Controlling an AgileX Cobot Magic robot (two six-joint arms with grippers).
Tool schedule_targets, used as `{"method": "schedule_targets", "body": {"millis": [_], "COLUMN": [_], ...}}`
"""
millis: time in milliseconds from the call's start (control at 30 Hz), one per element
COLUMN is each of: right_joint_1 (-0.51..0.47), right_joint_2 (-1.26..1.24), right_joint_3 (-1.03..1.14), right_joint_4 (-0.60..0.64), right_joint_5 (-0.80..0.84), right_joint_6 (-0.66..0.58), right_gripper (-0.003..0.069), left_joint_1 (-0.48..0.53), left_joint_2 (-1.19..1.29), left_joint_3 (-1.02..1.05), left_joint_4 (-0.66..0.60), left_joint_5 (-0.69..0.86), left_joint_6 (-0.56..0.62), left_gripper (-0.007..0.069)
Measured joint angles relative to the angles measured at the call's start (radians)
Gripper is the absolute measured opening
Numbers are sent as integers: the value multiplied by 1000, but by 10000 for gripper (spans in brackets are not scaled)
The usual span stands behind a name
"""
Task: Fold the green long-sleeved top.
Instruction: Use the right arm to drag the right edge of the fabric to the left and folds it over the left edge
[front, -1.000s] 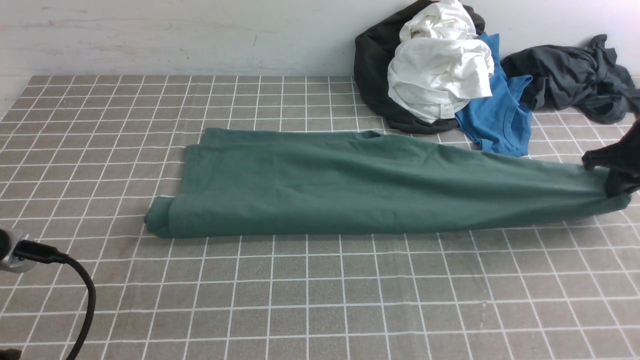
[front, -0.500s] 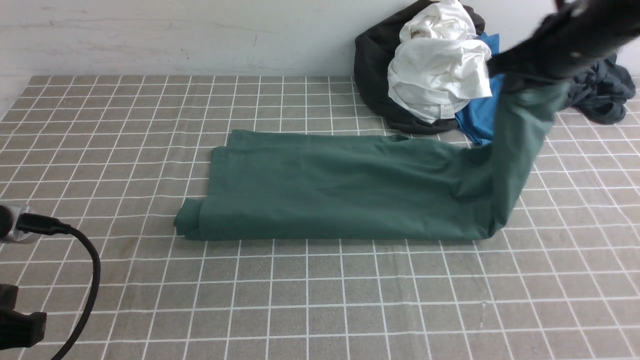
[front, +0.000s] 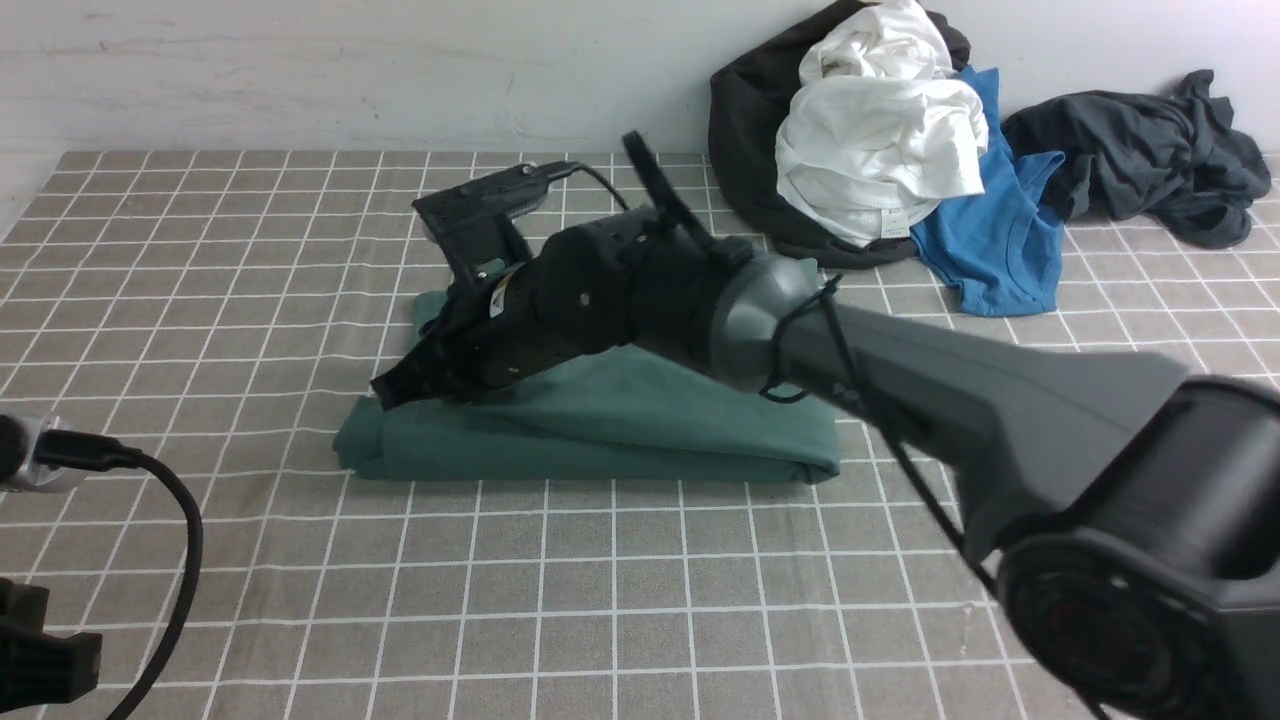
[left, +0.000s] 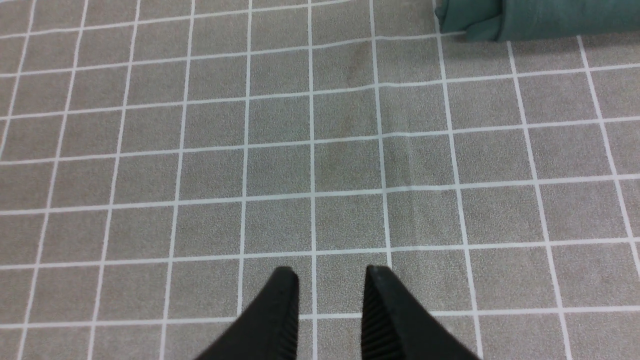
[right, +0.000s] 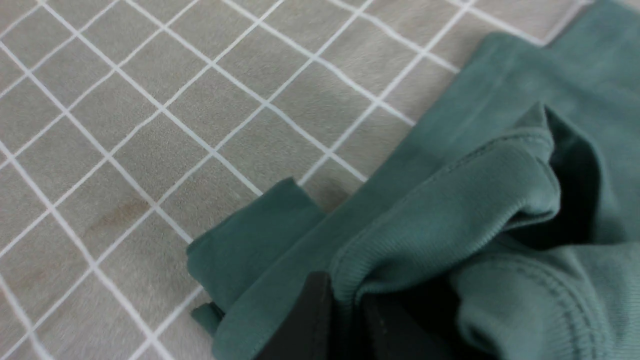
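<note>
Clamping the right gripper (right: 345, 295) on the green top (front: 650, 430) hem, over the left end of its left-right length.

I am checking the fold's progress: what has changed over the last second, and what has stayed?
The right gripper, shut on the green long-sleeved top, lifted its right end and carried it leftward, folding it in half. The left gripper stayed open and empty; the clothes heap behind did not move.
</note>
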Motion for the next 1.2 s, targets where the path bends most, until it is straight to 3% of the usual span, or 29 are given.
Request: {"method": "schedule_targets", "body": {"millis": [200,300,400,500,667,767,867,1200], "right_joint_1": [6,2,-8,-22,-31,-31,-31,-77], "right_joint_2": [88,75,63,67,120,142,82,-352], "right_joint_3": [-219,-321,-352,-343,-248,-216,-211,-129], "right_joint_4": [-9,-65,-97,-128,-63,25,43,-4], "right_joint_5": [156,276,327,337,257,235,233,461], "right_joint_6": [2,2,23,69,83,-35,-127,-179], "right_gripper": [151,265,291,276,148,43,0,-10], "left_joint_1": [0,0,0,0,0,0,0,0], "left_joint_2": [0,0,0,0,-21,-104,-218,-607], "left_joint_3": [0,0,0,0,0,2,37,156], "left_joint_4": [0,-1,-3,-14,-38,-42,-42,-41], "left_joint_5": [3,4,4,4,0,-28,-65,-73], "left_joint_6": [0,-1,-1,-1,4,27,42,45], "left_gripper": [171,171,171,171,171,171,171,171]}}
